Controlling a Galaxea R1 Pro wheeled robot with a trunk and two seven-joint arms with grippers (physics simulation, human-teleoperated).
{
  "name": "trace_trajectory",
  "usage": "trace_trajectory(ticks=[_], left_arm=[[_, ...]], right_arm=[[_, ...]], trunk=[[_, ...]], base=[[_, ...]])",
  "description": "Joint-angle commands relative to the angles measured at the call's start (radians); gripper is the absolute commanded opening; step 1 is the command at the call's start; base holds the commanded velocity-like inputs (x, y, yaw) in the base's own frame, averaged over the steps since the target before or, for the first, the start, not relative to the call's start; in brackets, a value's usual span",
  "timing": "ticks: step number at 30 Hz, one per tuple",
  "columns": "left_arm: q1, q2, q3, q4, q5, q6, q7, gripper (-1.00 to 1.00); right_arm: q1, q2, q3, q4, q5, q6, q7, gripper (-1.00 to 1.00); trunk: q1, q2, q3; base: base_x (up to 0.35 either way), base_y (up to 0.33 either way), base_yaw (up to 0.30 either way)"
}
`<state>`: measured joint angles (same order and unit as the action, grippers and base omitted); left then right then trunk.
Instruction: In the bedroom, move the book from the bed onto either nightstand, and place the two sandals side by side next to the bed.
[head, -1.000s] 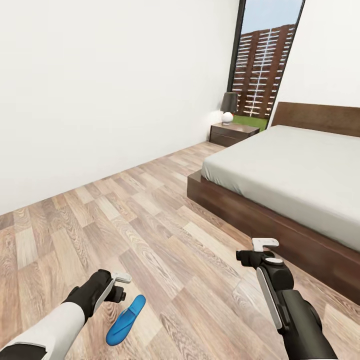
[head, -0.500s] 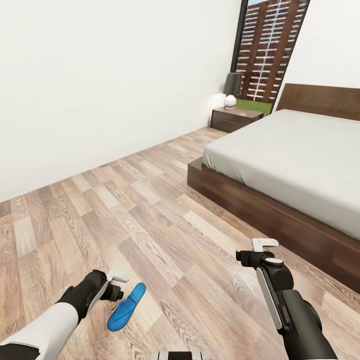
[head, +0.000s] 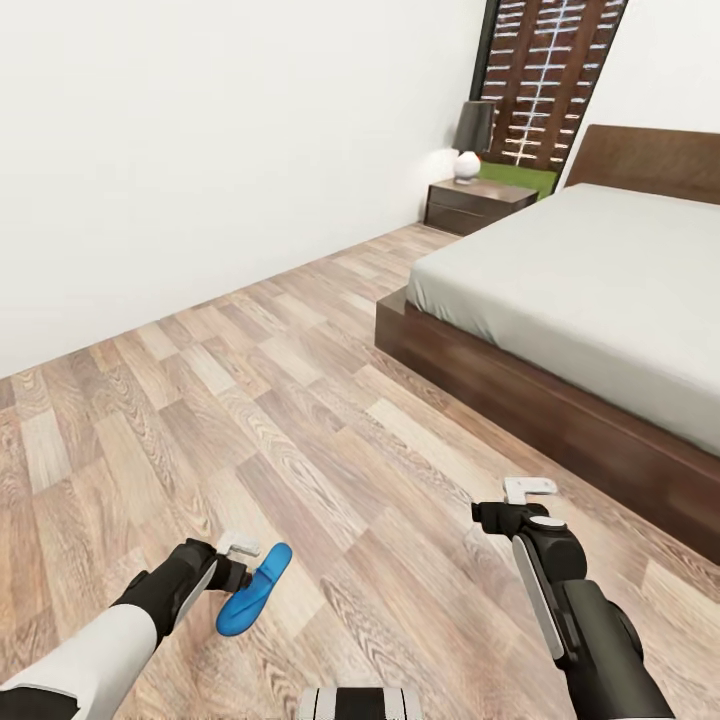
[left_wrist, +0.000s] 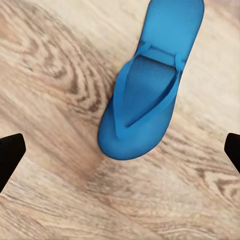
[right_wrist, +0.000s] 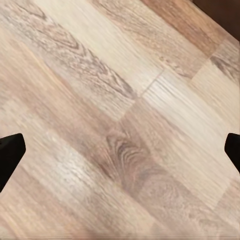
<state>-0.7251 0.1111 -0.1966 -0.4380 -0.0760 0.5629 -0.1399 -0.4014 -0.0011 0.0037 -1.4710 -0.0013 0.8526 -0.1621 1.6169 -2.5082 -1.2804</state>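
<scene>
Left gripper (head: 238, 562): jaws spread wide, nothing between them – dark fingertips (left_wrist: 10, 155) at opposite edges of the left wrist view, hovering just over the blue sandal (left_wrist: 147, 82). In the head view it sits at about 7 o'clock, low, touching or just beside the sandal's near side; which, I cannot tell.

Right gripper (head: 520, 500): jaws also spread, empty, over bare floor (right_wrist: 120, 125); at about 5 o'clock in the head view.

Step in hand (judgement): picking up the sandal. Centre the open jaws across the sole's width, descend until the tips flank its edges, then close – a thin flat sole offers little to pinch, so a skewed approach would likely push it along the planks.

Bed (head: 600, 290): at 2 o'clock, well apart from the sandal. Large low dark-brown wooden frame, plain headboard, smooth matte light-grey mattress. No book visible on the part of the mattress in view.

Floor: pale wood planks, strong grain, staggered joints.

Nightstand (head: 476, 204): at 1 o'clock by the wall; dark-brown glossy cabinet bearing a lamp (head: 470, 138) with dark shade and round white base.

Sandal, detail: bright blue, foot-shaped flat sole, Y-strap, finely textured; lies sole-down on the floor.
</scene>
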Motion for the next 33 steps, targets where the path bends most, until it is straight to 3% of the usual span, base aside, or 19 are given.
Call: trace_trajectory(ticks=[1, 15, 21, 33], left_arm=[[0.000, 0.000, -0.004, -0.002, -0.008, 0.000, -0.006, 1.00], [0.001, 0.000, -0.009, 0.005, -0.009, -0.117, 0.003, 1.00], [0.003, -0.001, -0.010, 0.009, -0.007, -0.228, -0.003, 1.00], [0.006, -0.001, -0.012, 0.010, -0.008, -0.266, -0.001, 1.00]], right_arm=[[-0.001, 0.000, 0.001, -0.001, 0.000, 0.005, -0.002, 1.00], [-0.001, 0.000, 0.000, -0.003, 0.001, 0.005, -0.002, 1.00], [-0.001, 0.000, 0.000, -0.003, 0.001, 0.005, -0.002, 1.00], [-0.001, 0.000, 0.000, -0.003, 0.003, 0.005, -0.003, 1.00]], trunk=[[0.000, -0.001, -0.006], [0.007, -0.004, -0.082], [0.009, -0.005, -0.115], [0.015, -0.008, -0.180]], base=[[0.000, 0.000, 0.000], [0.000, 0.000, 0.000], [0.000, 0.000, 0.000], [0.000, 0.000, 0.000]])
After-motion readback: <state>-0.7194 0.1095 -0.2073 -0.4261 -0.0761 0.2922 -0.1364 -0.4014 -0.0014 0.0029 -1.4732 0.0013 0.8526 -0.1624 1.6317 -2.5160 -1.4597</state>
